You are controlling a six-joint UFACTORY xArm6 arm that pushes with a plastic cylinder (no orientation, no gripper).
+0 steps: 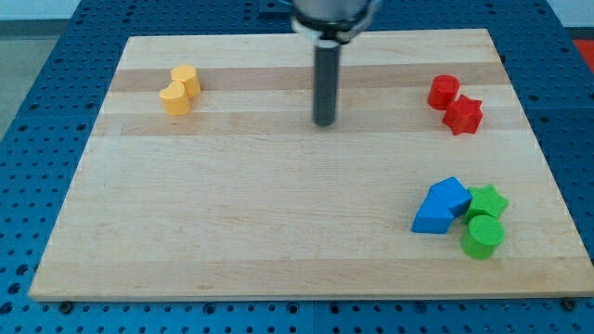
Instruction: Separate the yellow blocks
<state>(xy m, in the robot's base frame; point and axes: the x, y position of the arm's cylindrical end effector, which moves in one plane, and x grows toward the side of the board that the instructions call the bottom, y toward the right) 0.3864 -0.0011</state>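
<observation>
— As far as shown, how far along?
— Not begun, by the look of it. Well to the view's left of my tip (324,122), slightly higher: upper yellow block (187,80) touching lower yellow block (174,98). Left to do: wedge between, push apart.
— Clamped on anything?
— No claw to open or close; only a bare rod, touching no block.
— Count?
— Two yellow. Right of my tip, about level: red cylinder (444,91), red star (463,115). Lower right of my tip: left blue block (432,215), right blue block (453,194), green star (488,199), green cylinder (483,237). Eight altogether.
</observation>
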